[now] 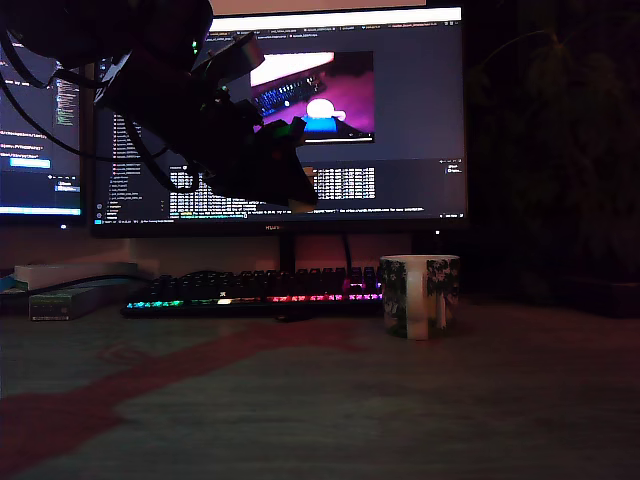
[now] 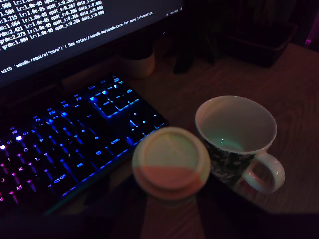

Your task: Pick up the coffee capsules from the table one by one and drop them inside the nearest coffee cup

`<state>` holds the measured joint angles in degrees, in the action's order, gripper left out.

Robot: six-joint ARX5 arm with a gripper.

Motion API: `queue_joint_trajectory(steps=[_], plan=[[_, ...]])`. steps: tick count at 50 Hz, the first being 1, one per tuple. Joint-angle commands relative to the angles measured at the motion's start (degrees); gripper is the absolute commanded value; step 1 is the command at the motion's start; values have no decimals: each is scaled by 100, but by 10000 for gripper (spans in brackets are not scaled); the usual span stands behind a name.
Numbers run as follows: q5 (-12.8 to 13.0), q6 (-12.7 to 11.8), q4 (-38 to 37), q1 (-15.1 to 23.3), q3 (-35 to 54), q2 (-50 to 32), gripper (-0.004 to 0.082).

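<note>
While airborne, one capsule (image 2: 171, 163), one cup (image 2: 239, 144).

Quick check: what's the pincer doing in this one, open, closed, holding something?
Pincer: closed on a coffee capsule, held in the air beside the coffee cup, over the keyboard's end.

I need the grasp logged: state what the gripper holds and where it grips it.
The gripper holds a coffee capsule, raised near the coffee cup. Only its round foil face shows; the grip point is hidden.

A pale round capsule (image 2: 171, 163) hangs close to the camera, just beside the empty cup (image 2: 235, 134), the lit keyboard (image 2: 75, 139) nearby
</note>
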<state>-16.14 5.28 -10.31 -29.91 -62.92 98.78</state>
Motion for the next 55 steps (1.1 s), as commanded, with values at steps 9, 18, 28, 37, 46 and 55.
queue_joint_trajectory(steps=[9,18,28,37,46,55], plan=[[7,-74,208,11,77,-57,218],[4,-72,271,4,77,-57,218],[4,-28,326,-85,72,-57,216],[11,96,673,-225,-120,-57,215],[9,260,1029,-330,-398,-57,195],[11,275,1246,-393,-555,-52,195]])
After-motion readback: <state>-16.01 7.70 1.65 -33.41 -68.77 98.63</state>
